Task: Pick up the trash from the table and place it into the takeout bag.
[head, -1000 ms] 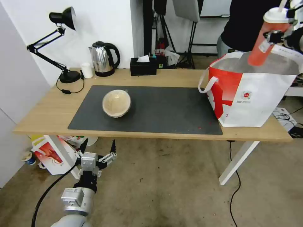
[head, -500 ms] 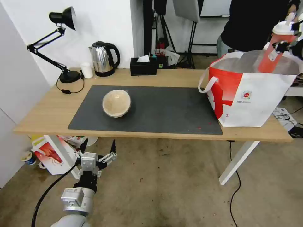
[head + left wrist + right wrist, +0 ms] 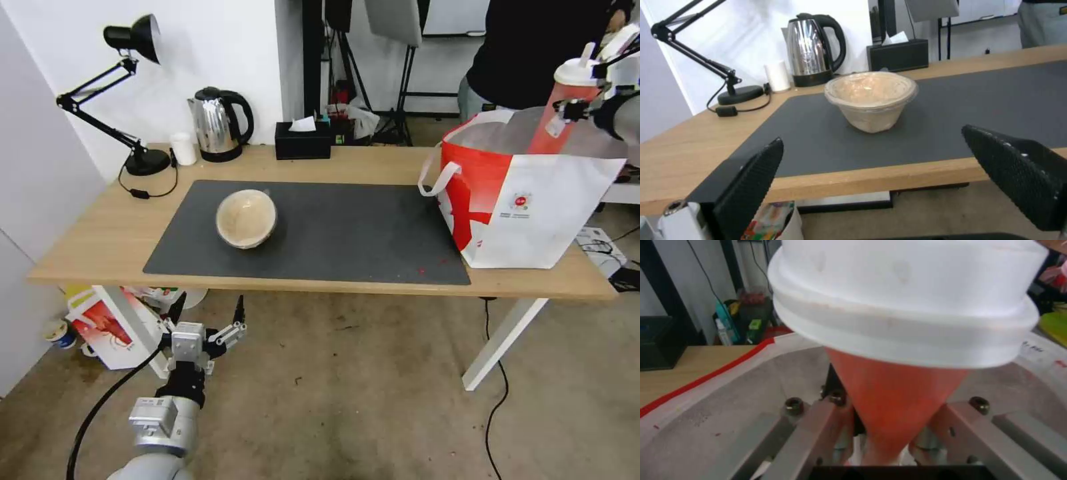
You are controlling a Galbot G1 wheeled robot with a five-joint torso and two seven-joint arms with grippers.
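My right gripper [image 3: 576, 108] is shut on a tall red cup [image 3: 551, 127] with a white lid and straw, one piece of the trash. It holds the cup tilted over the open takeout bag [image 3: 533, 207], and the cup's lower end dips inside the silvery lining. In the right wrist view the fingers [image 3: 818, 426] flank the red cup [image 3: 893, 400] above the bag lining [image 3: 720, 406]. A tan bowl [image 3: 246, 218] sits on the dark mat of the table [image 3: 100, 240]. My left gripper [image 3: 203, 319] hangs open below the table's front edge, facing the tan bowl [image 3: 871, 100].
A black desk lamp [image 3: 127, 40], a kettle [image 3: 217, 123], a small white cup [image 3: 182, 148] and a black tissue box [image 3: 303, 141] line the table's back edge. A smaller red-and-white bag [image 3: 110, 327] stands on the floor under the left end. A person stands behind the takeout bag.
My right gripper has lowered the red cup from above the takeout bag until its base is inside the opening, swinging right and then back left. The left arm has not moved.
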